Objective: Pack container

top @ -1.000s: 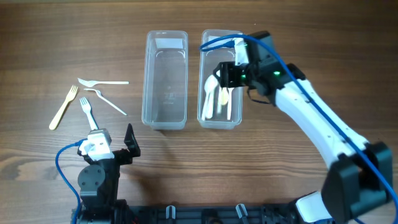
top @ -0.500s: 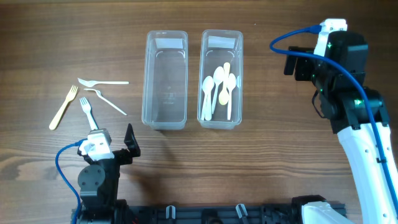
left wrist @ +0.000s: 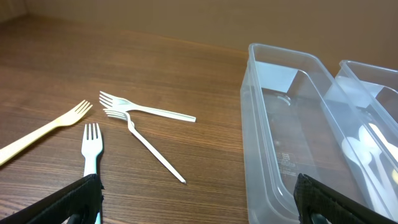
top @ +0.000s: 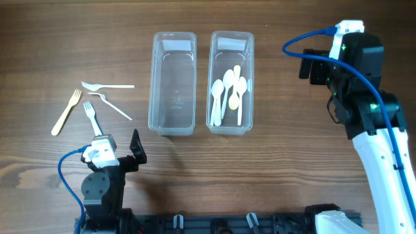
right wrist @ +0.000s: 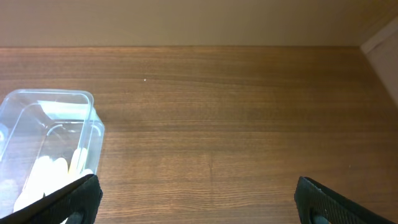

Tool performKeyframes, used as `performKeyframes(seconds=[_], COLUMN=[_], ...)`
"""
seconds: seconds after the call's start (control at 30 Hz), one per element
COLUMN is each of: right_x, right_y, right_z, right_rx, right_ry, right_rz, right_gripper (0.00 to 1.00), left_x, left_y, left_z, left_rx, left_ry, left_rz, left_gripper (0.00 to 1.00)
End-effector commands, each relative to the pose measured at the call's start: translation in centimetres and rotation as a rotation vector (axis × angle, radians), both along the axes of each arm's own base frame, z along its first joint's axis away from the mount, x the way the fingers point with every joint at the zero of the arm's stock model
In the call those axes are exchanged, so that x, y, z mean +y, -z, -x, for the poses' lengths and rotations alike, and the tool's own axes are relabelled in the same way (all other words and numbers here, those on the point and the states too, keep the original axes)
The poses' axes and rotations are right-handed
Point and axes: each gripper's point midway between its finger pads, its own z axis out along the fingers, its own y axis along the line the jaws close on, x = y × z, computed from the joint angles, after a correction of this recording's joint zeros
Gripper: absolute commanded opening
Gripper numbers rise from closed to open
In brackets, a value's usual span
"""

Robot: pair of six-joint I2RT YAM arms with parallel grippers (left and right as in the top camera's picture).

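Overhead: white plastic fork (top: 93, 118) lies left of the empty clear plastic container (top: 173, 97), handle pointing toward the left gripper (top: 117, 144) just beside it, jaws spread, empty. Right gripper (top: 311, 68), also released, sits well apart; we judge the left arm nearer.

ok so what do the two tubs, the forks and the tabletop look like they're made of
Empty tub and spoon tub: clear glossy plastic; the wood grain shows through the walls.
White forks: thin smooth plastic, slightly shiny.
Beige fork: duller cream finish, perhaps bioplastic or wood fibre; the look leaves it open.
Tabletop: brown wood grain, low sheen; solid wood or laminate, unclear.
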Motion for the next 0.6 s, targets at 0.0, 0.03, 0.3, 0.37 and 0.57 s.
performKeyframes(seconds=[0.0, 0.03, 0.3, 0.37, 0.57], right_x=[-0.4, -0.4, -0.4, -0.4, -0.4], right_y=[0.0, 0.0, 0.0, 0.0, 0.0], right_z=[-0.2, -0.2, -0.2, -0.2, -0.2], right_rx=[0.003, 0.003, 0.003, 0.003, 0.003], right_ry=[0.014, 0.014, 0.015, 0.014, 0.014], right_rz=[0.022, 0.022, 0.022, 0.022, 0.022], right_gripper=[0.99, 1.00, 0.99, 1.00, 1.00], left_x=[0.1, 0.1, -1.6, -3.3, -2.9], left_y=[0.0, 0.0, -0.4, -1.2, -6.4], left_z=[0.0, 0.0, -0.2, -0.1, 0.5], left_rx=[-0.006, -0.006, -0.024, -0.049, -0.120], left_ry=[-0.008, -0.008, 0.086, 0.183, 0.156], left_rz=[0.008, 0.008, 0.036, 0.059, 0.077], left_gripper=[1.00, 1.00, 1.00, 1.00, 1.00])
